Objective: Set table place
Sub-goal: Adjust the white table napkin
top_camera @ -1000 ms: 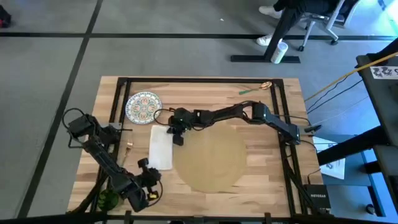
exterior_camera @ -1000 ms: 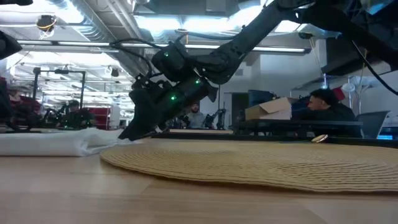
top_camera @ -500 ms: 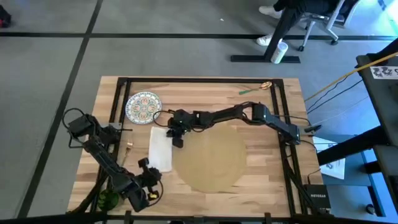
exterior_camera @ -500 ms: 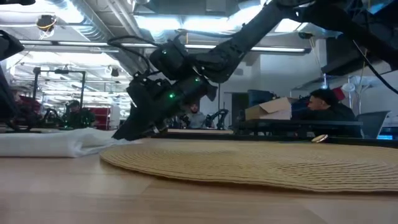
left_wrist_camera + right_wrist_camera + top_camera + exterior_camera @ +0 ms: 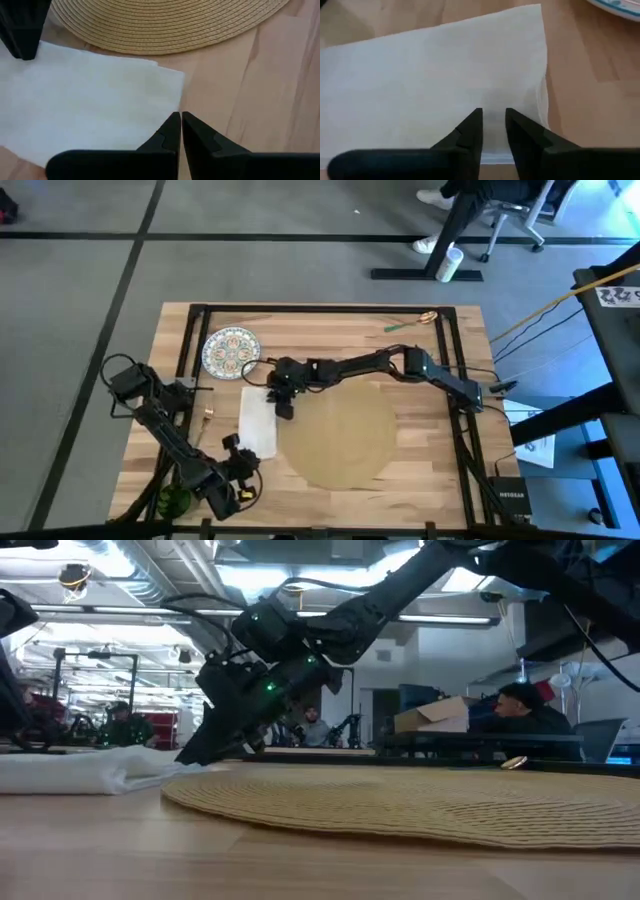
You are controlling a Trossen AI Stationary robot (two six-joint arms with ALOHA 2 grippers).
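On the desk [image 5: 420, 350] only the placemat [image 5: 345, 432] sits centred; the napkin [image 5: 258, 420] lies at its 9 o'clock under the empty, narrowly parted right gripper [image 5: 281, 407], the plate [image 5: 231, 350] waits at 11, and the left gripper [image 5: 180, 131] rests nearly closed at 8.

You see a counter [image 5: 420, 440] of pale, smooth matt wood planks, framed in thin black metal. At the centre of the high view, the round placemat [image 5: 345, 435] looks coarsely woven, tan and ribbed like straw. To its left, the white napkin [image 5: 258, 420] looks soft, matt, like cloth or paper. At upper left, the patterned plate [image 5: 231, 351] looks glazed. Both wrist views show matt black gripper fingers [image 5: 470, 130].
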